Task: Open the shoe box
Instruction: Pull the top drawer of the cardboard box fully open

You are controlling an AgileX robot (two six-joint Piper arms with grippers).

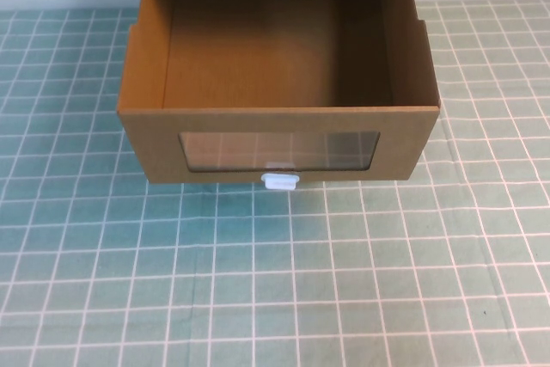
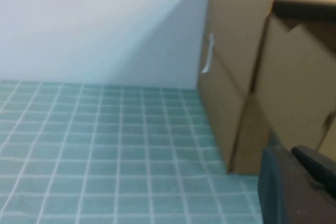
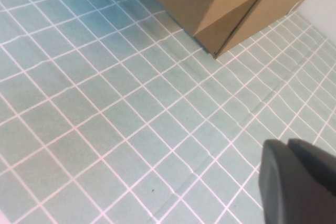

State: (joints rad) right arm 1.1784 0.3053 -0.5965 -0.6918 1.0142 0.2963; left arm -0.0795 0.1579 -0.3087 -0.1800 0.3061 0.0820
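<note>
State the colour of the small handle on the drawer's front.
The handle is white, clearest in the high view.

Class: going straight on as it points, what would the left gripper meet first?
Probably the side of the shoe box, ahead of the left gripper; depth unclear. The right gripper, shut, hovers over the tablecloth.
</note>
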